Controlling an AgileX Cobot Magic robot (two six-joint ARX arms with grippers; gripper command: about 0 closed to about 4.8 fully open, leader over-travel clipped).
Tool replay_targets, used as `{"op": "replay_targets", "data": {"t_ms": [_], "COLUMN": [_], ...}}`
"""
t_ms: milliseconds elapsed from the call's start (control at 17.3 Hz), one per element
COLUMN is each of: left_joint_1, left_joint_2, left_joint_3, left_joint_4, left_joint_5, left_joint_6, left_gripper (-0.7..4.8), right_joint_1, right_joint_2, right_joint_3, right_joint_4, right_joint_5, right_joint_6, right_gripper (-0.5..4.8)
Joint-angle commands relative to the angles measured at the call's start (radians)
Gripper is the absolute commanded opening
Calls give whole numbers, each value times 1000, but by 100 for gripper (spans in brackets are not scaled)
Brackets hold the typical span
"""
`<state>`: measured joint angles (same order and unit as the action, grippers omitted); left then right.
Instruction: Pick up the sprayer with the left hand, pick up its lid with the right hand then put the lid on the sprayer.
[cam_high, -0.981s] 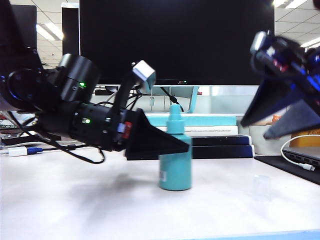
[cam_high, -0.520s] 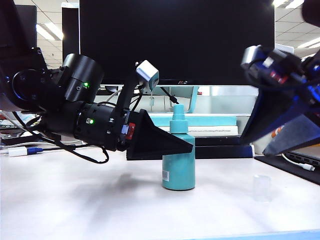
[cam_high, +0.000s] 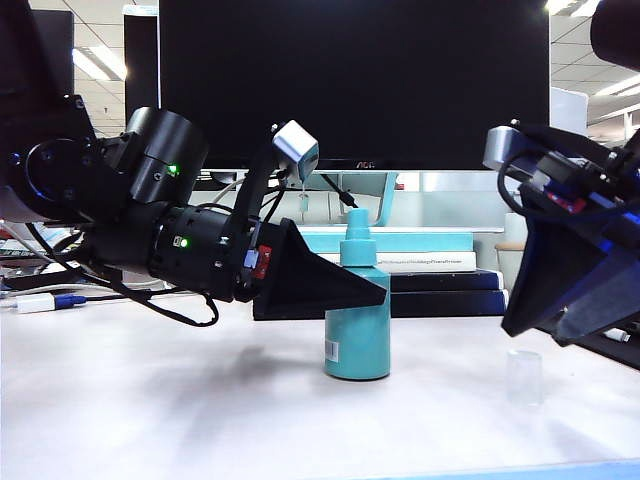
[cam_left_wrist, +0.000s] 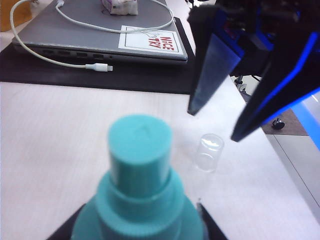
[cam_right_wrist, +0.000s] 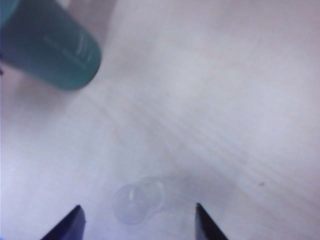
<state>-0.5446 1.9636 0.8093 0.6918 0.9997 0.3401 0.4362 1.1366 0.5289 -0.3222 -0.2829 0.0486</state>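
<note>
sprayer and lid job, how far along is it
Early stage. Done: the left gripper is closed around the teal sprayer, which looks to rest on the table. In hand: the right gripper hangs open above the clear lid, not gripping it. Left: grasp the lid, lift it and fit it on the sprayer's nozzle.

A white sticker (cam_left_wrist: 151, 41) on the grey laptop (cam_left_wrist: 90, 35) reads "NICE TRY" in red. The sprayer's (cam_high: 357, 330) barcode label is illegible.

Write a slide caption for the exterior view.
Left gripper shut on the teal sprayer standing on the table; right gripper open above the clear lid.
</note>
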Motion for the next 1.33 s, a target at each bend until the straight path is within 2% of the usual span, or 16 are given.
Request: {"op": "replay_targets", "data": {"t_ms": [58, 289, 693, 750, 808, 866, 981, 1328], "left_joint_1": [-1, -6, -7, -7, -7, -7, -7, -6], "left_joint_2": [0, 0, 0, 0, 0, 0, 0, 0], "left_joint_3": [5, 5, 5, 5, 5, 5, 5, 6], "left_joint_4": [1, -1, -6, -8, -11, -13, -16, -34], "left_joint_5": [0, 0, -1, -1, -1, -1, -1, 2], "left_joint_6": [-2, -4, -8, -8, -8, -8, -7, -8], "left_gripper": [236, 236, 236, 236, 236, 236, 236, 236], "right_joint_1": [2, 2, 2, 2, 2, 2, 2, 1], "right_joint_2": [-2, 18, 199, 200, 199, 199, 196, 143], "right_joint_3": [4, -5, -9, -9, -9, -8, -8, 101], "right_joint_4": [18, 12, 61, 57, 58, 63, 64, 16], "right_joint_5": [-12, -34, -99, -97, -98, -89, -58, 64], "right_joint_6": [4, 4, 3, 3, 3, -5, -23, -77], "right_gripper": [284, 284, 280, 244, 170, 61, 3, -1]}}
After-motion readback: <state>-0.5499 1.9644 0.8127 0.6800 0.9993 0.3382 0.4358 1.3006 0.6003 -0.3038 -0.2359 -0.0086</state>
